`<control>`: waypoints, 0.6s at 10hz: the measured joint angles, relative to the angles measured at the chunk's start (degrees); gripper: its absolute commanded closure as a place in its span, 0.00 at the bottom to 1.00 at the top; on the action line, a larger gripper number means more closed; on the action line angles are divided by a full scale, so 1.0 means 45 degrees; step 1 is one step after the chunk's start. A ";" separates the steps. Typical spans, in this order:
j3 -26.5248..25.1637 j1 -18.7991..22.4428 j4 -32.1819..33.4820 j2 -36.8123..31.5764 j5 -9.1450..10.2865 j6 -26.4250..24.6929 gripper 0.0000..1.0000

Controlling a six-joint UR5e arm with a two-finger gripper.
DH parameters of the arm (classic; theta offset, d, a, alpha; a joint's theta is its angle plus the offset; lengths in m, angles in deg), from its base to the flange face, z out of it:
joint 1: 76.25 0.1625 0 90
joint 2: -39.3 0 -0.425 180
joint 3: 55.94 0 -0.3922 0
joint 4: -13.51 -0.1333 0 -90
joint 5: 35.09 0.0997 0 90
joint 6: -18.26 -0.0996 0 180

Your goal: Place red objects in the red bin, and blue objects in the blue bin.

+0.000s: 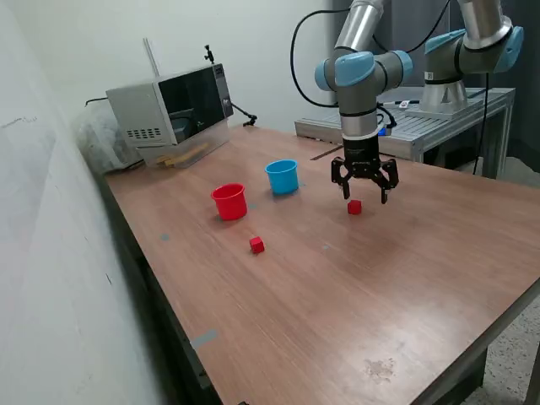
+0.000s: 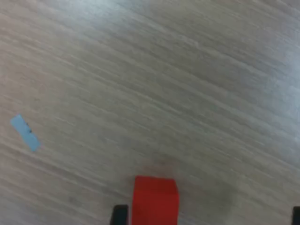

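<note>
A wooden table [image 1: 405, 278] carries a red cup [image 1: 229, 202] and a light blue cup [image 1: 283, 176], standing near each other toward the exterior view's left of the robot arm. The arm's tool [image 1: 364, 196] hangs just above the table with its fingers spread apart, holding nothing. One small red cube [image 1: 354, 207] sits on the table directly beneath the spread fingers; in the wrist view this cube [image 2: 155, 199] lies on the wood grain, close to one dark fingertip [image 2: 120, 215]. A second red cube [image 1: 256, 245] rests on the table in front of the red cup, apart from it. A microwave [image 1: 173, 108] stands at the table's far corner.
</note>
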 measured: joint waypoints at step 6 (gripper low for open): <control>0.0023 -0.0277 0.0097 0.0116 0.0019 0.0277 1.00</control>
